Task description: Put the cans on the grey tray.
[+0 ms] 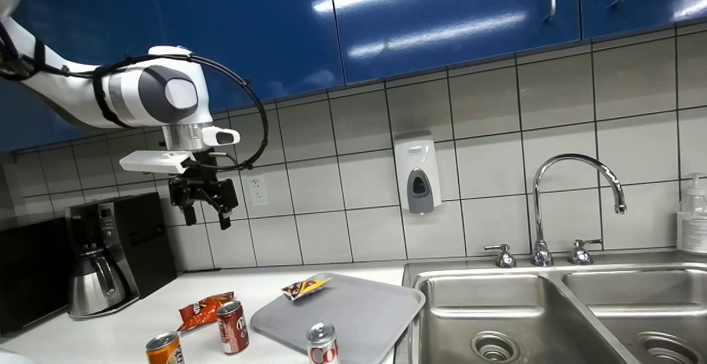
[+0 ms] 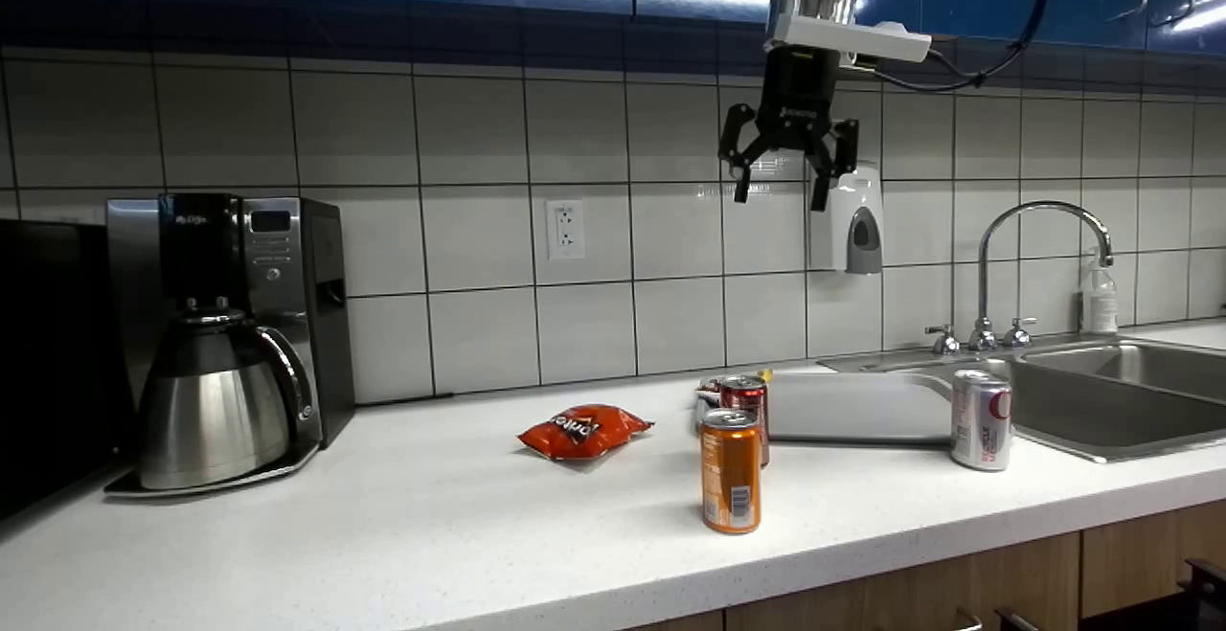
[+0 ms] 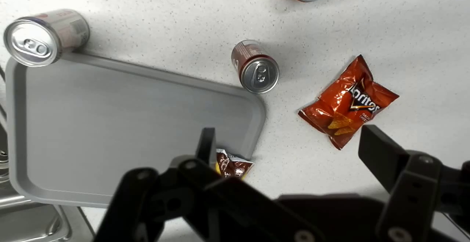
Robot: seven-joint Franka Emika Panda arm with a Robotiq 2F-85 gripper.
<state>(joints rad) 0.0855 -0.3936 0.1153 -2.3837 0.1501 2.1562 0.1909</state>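
"High over the white speckled counter (image 2: 402,535), the black two-fingered metal gripper (image 2: 781,196) hangs spread wide, with nothing between its fingers. What worries you?"

"Crowding. The small dark red metal can (image 1: 232,328) stands upright just beside a rounded corner of the flat light-grey rectangular tray (image 3: 128,124); a finger coming down on that side could catch the raised rim and stop short."

"And the small silver-white metal can with red lettering (image 2: 982,420)?"

"Upright too, close by the tray's long edge (touching or not, I can't tell). A careless sideways approach would probably topple it, and the shiny steel double sink (image 1: 486,295) is near enough to catch a rolling can."

"The small orange metal can (image 2: 731,473) looks easier."

"Roomier, out on the counter, but the dark red one is near; outstretched fingers could nudge that neighbour."

"So none of the three is on the tray yet. Any danger at setting-down?"

"Yes: the brown-and-yellow crinkled snack packet (image 1: 305,288) lies partly over the tray's edge. A can lowered onto it, or half onto the rim, would likely tilt and fall once released. The shiny orange-red snack packet (image 2: 586,432) could get dragged along if a finger strays."
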